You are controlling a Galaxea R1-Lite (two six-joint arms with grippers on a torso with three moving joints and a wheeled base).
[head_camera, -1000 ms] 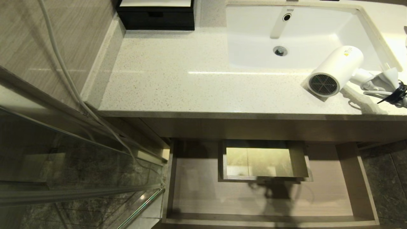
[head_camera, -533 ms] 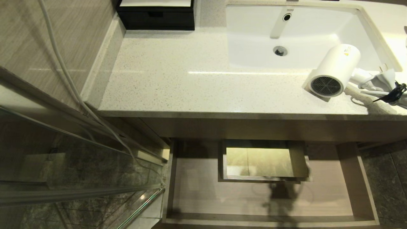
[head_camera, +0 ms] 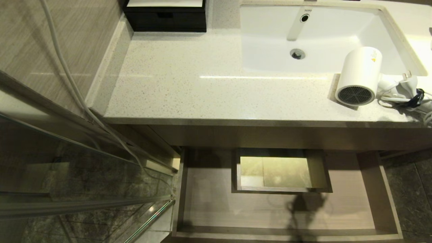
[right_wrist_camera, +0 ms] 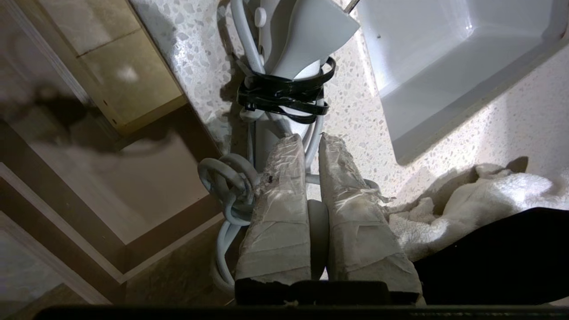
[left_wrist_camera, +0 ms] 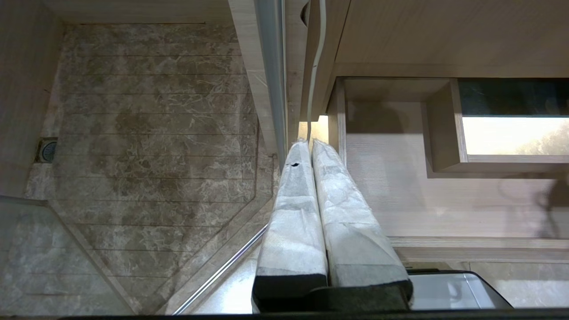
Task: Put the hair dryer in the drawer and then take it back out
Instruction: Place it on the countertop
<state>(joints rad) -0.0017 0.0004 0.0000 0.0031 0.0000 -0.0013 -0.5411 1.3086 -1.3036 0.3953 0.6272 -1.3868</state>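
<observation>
My right gripper (right_wrist_camera: 311, 146) is clamped narrowly on the hair dryer (head_camera: 359, 76), its taped fingers (right_wrist_camera: 278, 209) closed on the pale handle part (right_wrist_camera: 318, 235) near the coiled cord (right_wrist_camera: 229, 186). The gripper itself lies outside the head view. The dryer is at the right end of the countertop (head_camera: 202, 77), on the near right side of the sink (head_camera: 310, 37), its dark mesh grille facing the near edge of the counter and its yellow warning label on the far end of the barrel. From the head view I cannot tell whether the barrel rests on the stone or is lifted just clear of it. The cord bundle, bound with a black strap (right_wrist_camera: 284, 95), lies to the right of the barrel at the right edge of the scene. A white towel (right_wrist_camera: 462, 200) lies on the counter just beside my right gripper.

The drawer (head_camera: 280, 209) below the counter is pulled open, its walled rectangular cut-out (head_camera: 275, 172) toward the far side of the floor. The dryer is not in it.

My left gripper (left_wrist_camera: 309, 144) hangs with its fingers pressed together, holding nothing, over the left wall of the open drawer, beside a glass partition edge (left_wrist_camera: 271, 80). A black box with a white top (head_camera: 165, 15) stands at the far left of the counter.
</observation>
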